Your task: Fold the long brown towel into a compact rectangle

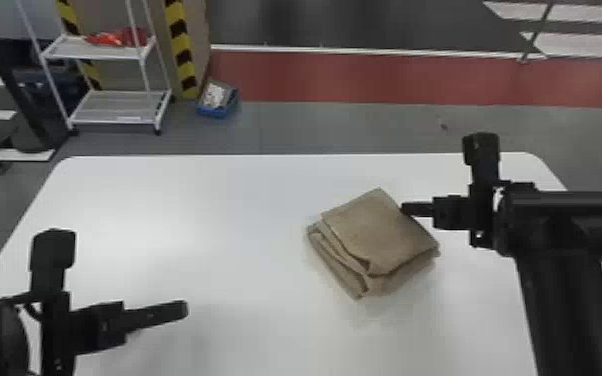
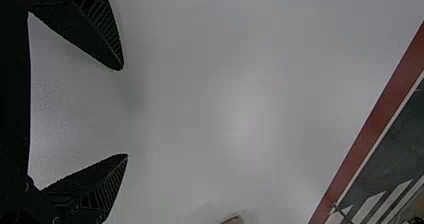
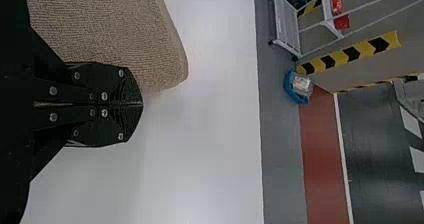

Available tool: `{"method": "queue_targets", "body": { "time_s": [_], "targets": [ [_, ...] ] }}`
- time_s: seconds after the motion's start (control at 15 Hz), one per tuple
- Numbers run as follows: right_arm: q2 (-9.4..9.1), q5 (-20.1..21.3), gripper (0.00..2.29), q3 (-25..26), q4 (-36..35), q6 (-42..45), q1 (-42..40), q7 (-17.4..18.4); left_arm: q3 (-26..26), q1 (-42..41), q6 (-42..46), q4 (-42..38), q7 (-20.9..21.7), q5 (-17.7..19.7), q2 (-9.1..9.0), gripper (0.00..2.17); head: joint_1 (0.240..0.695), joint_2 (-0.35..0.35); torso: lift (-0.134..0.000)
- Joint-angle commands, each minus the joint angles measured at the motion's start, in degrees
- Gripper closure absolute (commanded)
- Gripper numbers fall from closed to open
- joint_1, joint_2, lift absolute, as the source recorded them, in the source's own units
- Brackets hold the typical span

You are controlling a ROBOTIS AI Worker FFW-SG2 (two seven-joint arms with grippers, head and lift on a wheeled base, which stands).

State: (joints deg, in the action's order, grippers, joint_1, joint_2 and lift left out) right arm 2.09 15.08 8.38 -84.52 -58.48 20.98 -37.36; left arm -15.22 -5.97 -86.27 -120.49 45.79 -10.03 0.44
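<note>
One folded brown towel [image 1: 380,230] on one counter [image 1: 245,280]; one left gripper [image 1: 180,309], spread wide, empty; one right gripper [image 1: 405,208], closed, apparently holding nothing.

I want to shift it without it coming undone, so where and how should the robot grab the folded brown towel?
Probably the near-left edge of the brown towel, all layers together, with the left claw coming in low from the left. The layers stack and gape there, facing that open claw; pinching only the top one could undo it.
</note>
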Motion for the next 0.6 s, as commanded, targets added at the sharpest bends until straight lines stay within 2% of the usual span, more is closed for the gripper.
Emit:
{"method": "queue_targets", "body": {
  "time_s": [0.0,0.2,0.53],
  "targets": [
    [-1.13,0.9,1.67,-3.9,0.1,0.5,0.0,-0.1,-0.3,-0.4,0.0,-0.4,0.3,0.2,-0.59,0.15,0.695,-0.013,-0.124],
    [-2.09,1.3,1.67,-7.4,0.0,2.3,-0.2,-0.1,-0.9,-0.8,-0.2,-1.6,0.3,0.4,-0.59,0.15,0.695,0.044,-0.124],
    [-2.14,2.2,1.66,-12.5,-0.5,2.8,-0.8,-0.8,-0.9,-1.2,-0.4,-2.8,0.8,1.1,-0.59,0.15,0.695,0.091,-0.124]
  ]
}}
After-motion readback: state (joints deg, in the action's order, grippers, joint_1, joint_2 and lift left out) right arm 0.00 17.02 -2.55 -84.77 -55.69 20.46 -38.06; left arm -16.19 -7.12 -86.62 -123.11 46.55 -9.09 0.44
